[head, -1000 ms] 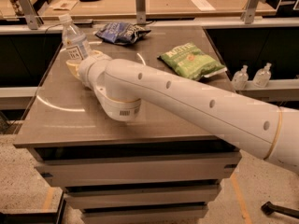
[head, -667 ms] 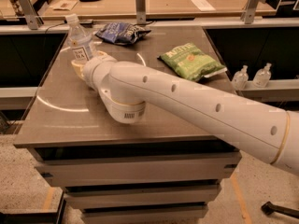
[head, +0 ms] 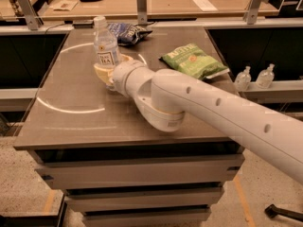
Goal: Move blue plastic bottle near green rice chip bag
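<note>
The blue plastic bottle [head: 105, 45] is clear with a white cap and a "TEA" label. It stands upright over the back left part of the table [head: 71, 108]. My gripper [head: 109, 72] is shut on its lower part, with cream fingers [head: 100, 73] wrapped around the base. My white arm reaches in from the lower right. The green rice chip bag [head: 194, 60] lies flat to the right of the bottle, about a bag's length away.
A dark blue chip bag [head: 128, 32] lies at the table's back edge, just behind the bottle. Two small clear pump bottles [head: 243, 78] stand on a ledge beyond the table's right edge. A counter with metal posts [head: 141, 4] runs behind.
My gripper has carried the bottle to the right, from the back left corner toward the green bag. The bags have not moved.
</note>
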Available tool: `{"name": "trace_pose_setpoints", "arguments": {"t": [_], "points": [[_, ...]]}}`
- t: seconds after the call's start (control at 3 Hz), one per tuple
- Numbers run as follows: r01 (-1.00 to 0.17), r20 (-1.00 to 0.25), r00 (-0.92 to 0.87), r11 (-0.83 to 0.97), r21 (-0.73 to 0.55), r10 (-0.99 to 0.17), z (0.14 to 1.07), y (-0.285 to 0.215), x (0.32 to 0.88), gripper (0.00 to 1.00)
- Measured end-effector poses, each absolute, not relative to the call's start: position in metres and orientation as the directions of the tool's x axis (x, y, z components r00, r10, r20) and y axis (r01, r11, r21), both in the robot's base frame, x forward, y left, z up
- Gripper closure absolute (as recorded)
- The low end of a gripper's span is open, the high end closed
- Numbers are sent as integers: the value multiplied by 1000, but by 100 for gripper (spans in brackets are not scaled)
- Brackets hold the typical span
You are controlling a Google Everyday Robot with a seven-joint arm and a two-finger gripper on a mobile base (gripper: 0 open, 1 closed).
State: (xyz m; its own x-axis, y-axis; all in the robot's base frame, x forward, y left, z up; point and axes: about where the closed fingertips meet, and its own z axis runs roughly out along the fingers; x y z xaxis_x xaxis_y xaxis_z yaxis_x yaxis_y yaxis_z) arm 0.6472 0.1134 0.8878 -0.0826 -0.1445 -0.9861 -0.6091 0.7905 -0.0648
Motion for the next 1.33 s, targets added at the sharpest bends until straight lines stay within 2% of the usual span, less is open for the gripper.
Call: {"name": "trace_pose_setpoints", "arguments": {"t": [0.67, 1.33], "points": [[-596, -978, -104, 799, -85, -182, 886, 35, 619, 100], [-535, -967, -166, 841, -75, -192, 870, -24, 606, 100]]}}
